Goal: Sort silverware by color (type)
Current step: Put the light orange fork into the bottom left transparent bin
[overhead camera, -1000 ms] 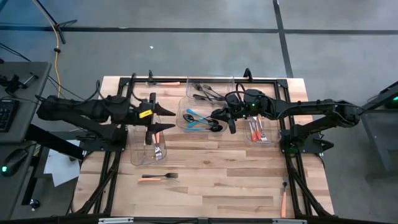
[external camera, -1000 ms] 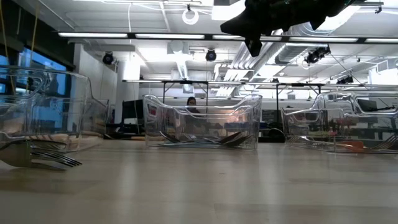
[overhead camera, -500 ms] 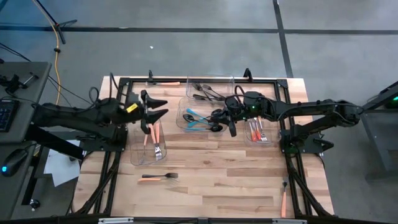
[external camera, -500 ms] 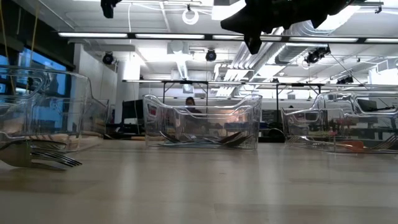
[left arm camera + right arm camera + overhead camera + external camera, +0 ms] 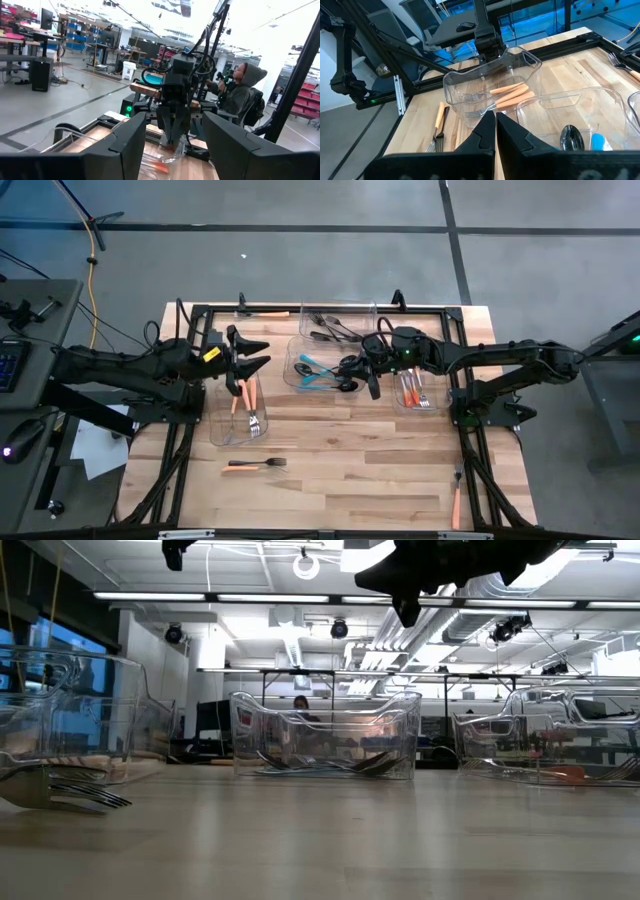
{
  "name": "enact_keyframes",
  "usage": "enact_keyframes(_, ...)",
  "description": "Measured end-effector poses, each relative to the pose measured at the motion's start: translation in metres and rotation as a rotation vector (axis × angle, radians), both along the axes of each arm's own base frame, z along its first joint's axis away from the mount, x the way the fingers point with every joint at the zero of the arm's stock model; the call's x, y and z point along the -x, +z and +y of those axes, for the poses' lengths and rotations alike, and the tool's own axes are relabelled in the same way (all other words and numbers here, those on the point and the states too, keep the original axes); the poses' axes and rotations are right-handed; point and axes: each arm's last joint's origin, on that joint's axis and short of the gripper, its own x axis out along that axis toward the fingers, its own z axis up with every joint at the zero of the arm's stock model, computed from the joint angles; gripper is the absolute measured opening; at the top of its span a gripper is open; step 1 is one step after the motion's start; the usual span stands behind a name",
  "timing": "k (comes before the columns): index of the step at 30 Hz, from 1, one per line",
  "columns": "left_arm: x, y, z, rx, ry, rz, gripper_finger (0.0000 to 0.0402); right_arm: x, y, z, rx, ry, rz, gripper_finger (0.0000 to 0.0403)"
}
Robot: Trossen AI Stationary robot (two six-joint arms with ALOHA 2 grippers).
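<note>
sorted so far: most of it, by the look of things. The left bin (image 5: 238,408) has orange-handled forks, the middle bin (image 5: 318,373) has blue-handled spoons plus black ones, the back bin (image 5: 335,323) has black pieces, and the right bin (image 5: 413,391) has more orange handles.
left to do: an orange fork (image 5: 256,465) and a black one lie loose on the worktop toward the front edge, an orange knife (image 5: 456,498) sits near the front right corner, and one orange piece (image 5: 265,313) rests along the back edge.
left gripper (image 5: 258,355): fingers spread, nothing in them, hanging above the left bin.
right gripper (image 5: 368,378): clenched tight, nothing visibly gripped, over the middle bin.
guess: roughly four strays from finished.
</note>
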Motion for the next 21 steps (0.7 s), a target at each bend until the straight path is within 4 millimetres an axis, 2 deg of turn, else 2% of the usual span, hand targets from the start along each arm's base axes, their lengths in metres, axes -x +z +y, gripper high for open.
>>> enact_keyframes(15,0.0000,0.0000,0.0000,-0.009,0.002,0.003,0.0186,0.0000,0.0000,0.0000,-0.001,0.000,0.000,0.0000)
enact_keyframes(21,-0.0001,-0.0005,0.0000,-0.010,0.002,0.008,0.0186,0.0000,0.0000,0.0000,-0.069,-0.017,0.007,0.0000)
